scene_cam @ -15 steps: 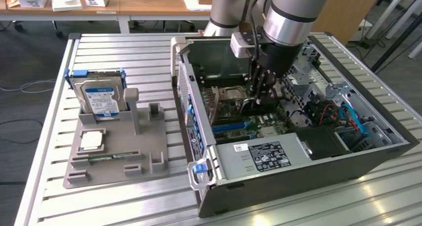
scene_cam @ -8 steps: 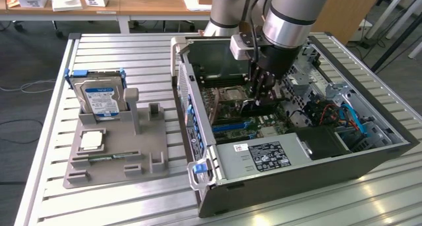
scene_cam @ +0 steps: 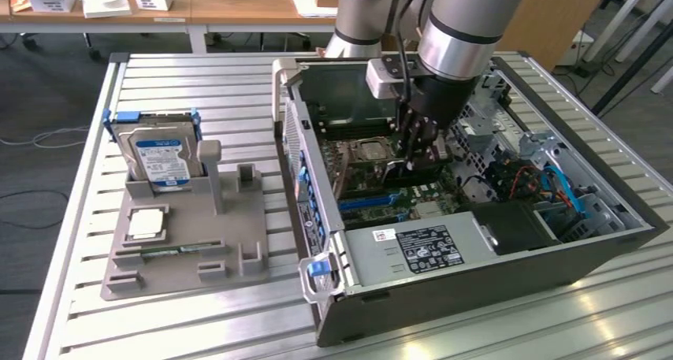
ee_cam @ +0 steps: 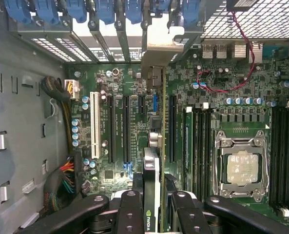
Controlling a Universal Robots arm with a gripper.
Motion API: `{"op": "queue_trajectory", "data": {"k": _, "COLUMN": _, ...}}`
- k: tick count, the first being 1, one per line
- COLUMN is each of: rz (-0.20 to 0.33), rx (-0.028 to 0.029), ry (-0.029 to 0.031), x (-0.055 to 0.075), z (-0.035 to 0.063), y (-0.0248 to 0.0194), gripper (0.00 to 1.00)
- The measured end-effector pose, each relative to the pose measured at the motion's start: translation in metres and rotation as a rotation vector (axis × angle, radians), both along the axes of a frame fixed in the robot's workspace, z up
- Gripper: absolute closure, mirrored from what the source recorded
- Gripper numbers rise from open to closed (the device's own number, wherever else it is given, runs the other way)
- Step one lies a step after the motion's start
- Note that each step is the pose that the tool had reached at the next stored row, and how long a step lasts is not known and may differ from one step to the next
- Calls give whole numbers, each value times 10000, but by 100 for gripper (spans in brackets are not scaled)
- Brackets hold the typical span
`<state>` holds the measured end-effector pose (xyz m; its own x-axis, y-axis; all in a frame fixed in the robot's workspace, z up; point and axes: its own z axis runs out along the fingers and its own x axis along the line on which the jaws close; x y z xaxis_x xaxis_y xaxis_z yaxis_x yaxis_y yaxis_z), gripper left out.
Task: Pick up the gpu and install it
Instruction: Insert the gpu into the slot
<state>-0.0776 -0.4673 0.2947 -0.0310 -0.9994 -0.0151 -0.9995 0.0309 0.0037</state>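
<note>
Thin, flat, dark gpu [ee_cam: 152,185] with a greyish metal edge stands on its edge inside the open grey computer case [scene_cam: 474,281], clamped between the fingers of the black gripper [scene_cam: 408,165]. It is directly over the green motherboard [ee_cam: 120,83], among the long black slots [ee_cam: 126,126] beside the silver processor socket [ee_cam: 240,168]. Whether it already sits in a slot, I cannot tell.

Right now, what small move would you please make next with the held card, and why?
Probably a slow, straight push down: the black gripper clamps the thin dark circuit card edge-on, parallel to the long black slots on the green motherboard, its silver bracket at the case's rear openings.
</note>
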Motion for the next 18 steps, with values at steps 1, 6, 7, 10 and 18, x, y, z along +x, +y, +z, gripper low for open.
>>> {"op": "queue_trajectory", "data": {"k": 1, "rz": 0, "rx": 1, "ry": -1, "x": 0, "z": 0, "y": 0, "gripper": 73}}
{"op": "queue_trajectory", "data": {"k": 6, "rz": -2, "rx": 2, "ry": -3, "x": -9, "z": -2, "y": 2, "gripper": 73}}
{"op": "queue_trajectory", "data": {"k": 7, "rz": -1, "rx": 2, "ry": -4, "x": -11, "z": -1, "y": 2, "gripper": 73}}
{"op": "queue_trajectory", "data": {"k": 10, "rz": 1, "rx": 2, "ry": -4, "x": -13, "z": -2, "y": 3, "gripper": 73}}
{"op": "queue_trajectory", "data": {"k": 18, "rz": 0, "rx": 2, "ry": -16, "x": -45, "z": -2, "y": 10, "gripper": 73}}
